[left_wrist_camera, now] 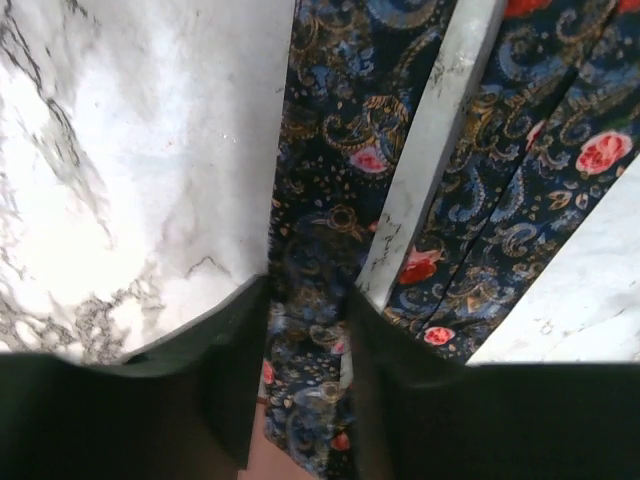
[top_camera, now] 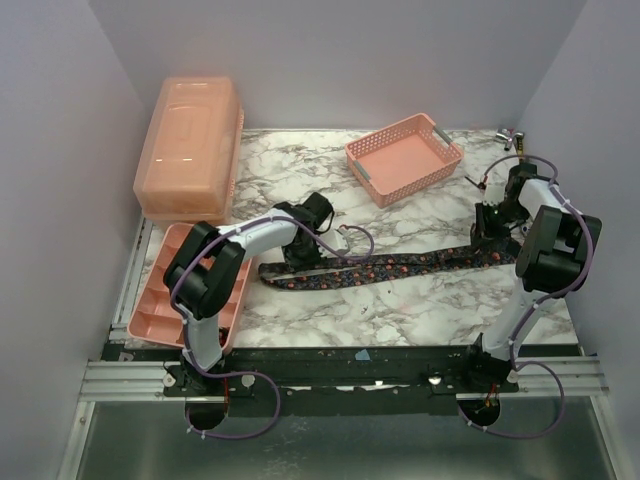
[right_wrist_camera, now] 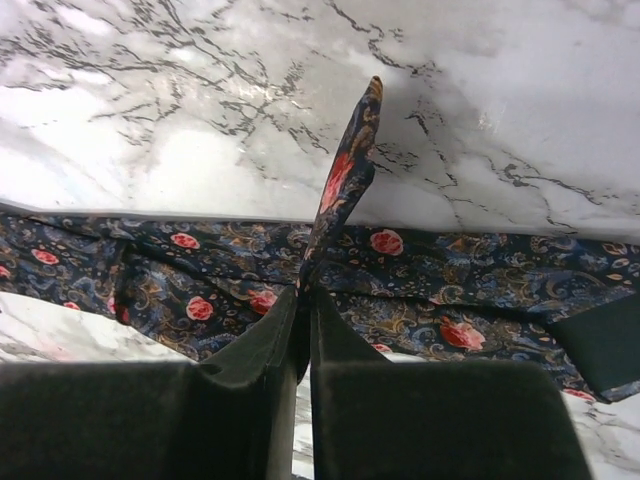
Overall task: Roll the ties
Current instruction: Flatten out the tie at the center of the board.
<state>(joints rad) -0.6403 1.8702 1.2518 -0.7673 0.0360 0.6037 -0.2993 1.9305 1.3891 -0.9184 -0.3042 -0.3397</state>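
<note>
The tie [top_camera: 400, 266] is laid stretched between the pincers, a fold nipped by the right gripper [right_wrist_camera: 303, 295], the far end lying between the part-spread jaws of the left gripper [left_wrist_camera: 308, 290]; rolling is judged unstarted, so closing there is called for first.

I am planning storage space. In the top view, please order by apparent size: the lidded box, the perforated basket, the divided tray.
Largest: lidded box. Then divided tray, then perforated basket; the left arm covers part of the tray.
</note>
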